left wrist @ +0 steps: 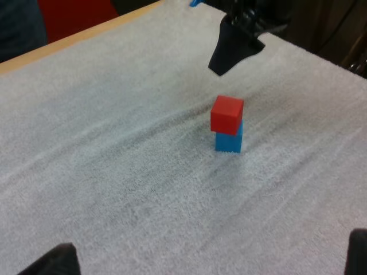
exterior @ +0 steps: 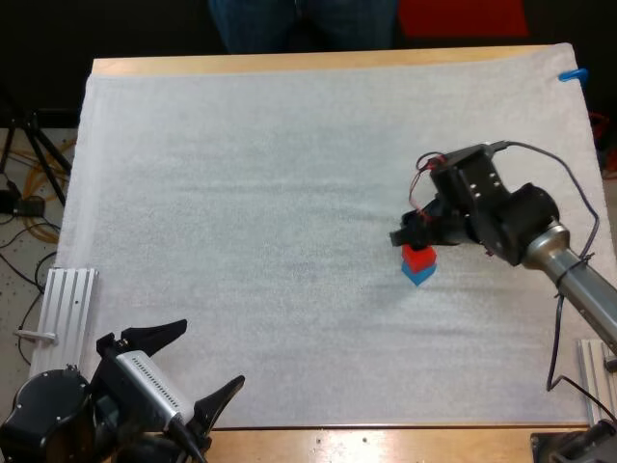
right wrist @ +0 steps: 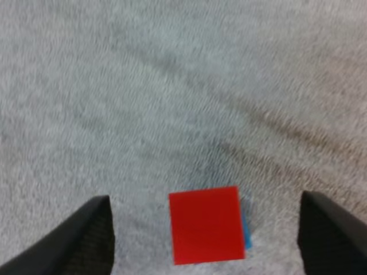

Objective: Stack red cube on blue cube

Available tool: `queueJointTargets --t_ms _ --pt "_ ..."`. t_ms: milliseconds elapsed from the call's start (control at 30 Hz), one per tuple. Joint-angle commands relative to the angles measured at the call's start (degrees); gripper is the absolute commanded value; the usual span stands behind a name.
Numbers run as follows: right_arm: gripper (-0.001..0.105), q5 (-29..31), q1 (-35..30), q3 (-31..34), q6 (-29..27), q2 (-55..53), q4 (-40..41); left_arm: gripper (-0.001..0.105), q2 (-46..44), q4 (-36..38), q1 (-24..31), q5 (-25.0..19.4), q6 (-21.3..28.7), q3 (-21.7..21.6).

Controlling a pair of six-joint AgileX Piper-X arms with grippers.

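Observation:
The red cube (exterior: 418,258) rests on top of the blue cube (exterior: 418,276) at the right middle of the white mat (exterior: 289,193), slightly turned against it. My right gripper (exterior: 413,234) hangs just above and behind the stack, open and free of the cubes. Looking down from the right wrist, its black fingers (right wrist: 86,240) stand wide apart on either side of the red cube (right wrist: 206,224), with a sliver of blue cube (right wrist: 247,230) showing at its edge. My left gripper (exterior: 207,357) is open near the table's front left edge, far from the stack (left wrist: 227,114).
A person's legs (exterior: 299,24) show beyond the table's far edge. A metal rail (exterior: 63,309) lies off the mat's left side and another (exterior: 598,359) at the right. Bare mat surrounds the stack.

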Motion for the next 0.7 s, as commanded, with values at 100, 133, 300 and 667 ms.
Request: queueJointTargets --t_ms 100,133,300,667 --pt "0.065 -0.09 -4.47 -0.4 0.15 -0.28 -0.59 0.087 2.72 -5.24 -0.21 -1.69 -4.13 -0.35" --pt "0.065 -0.09 -5.66 -0.4 0.15 -0.28 -0.59 0.087 4.17 -5.99 -0.21 -3.94 -4.83 -0.35" --pt "0.065 -0.09 -11.93 -0.4 -0.37 -1.8 -0.81 0.087 10.58 -9.76 -0.21 -9.78 -4.43 -0.35" --pt "0.065 -0.09 -27.61 -0.4 -6.26 -12.95 -0.18 0.087 14.99 -15.98 11.13 -12.48 -2.12 -0.35"
